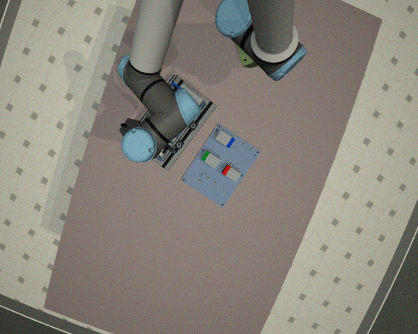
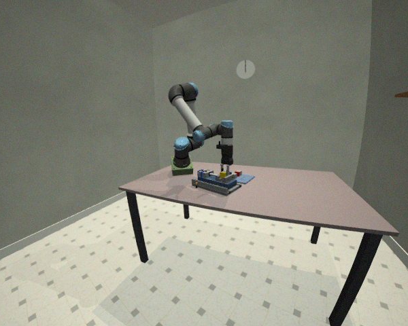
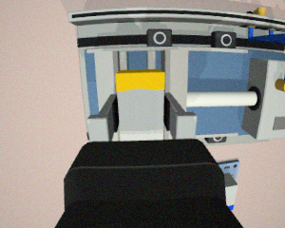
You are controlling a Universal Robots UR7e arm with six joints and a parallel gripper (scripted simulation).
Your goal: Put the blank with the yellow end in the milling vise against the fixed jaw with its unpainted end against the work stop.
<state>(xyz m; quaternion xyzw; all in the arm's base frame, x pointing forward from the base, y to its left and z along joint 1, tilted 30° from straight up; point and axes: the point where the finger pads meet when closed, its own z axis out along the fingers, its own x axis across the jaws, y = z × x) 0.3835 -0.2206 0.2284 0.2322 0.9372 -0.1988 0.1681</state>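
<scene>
In the wrist view my gripper is shut on the grey blank with the yellow end. It holds the blank by its long sides over the milling vise. The yellow end points to the vise's far rail. The blank sits near the left end block, over two low bars. A white rod runs from the right block with blue hoses towards my right finger. From the side, the gripper stands upright over the vise. I cannot tell whether the blank touches the bars.
The blue plate beside the vise holds three blanks: blue end, green end, red end. The arm's wrist hides most of the vise from above. The arm's base stands at the table's far corner.
</scene>
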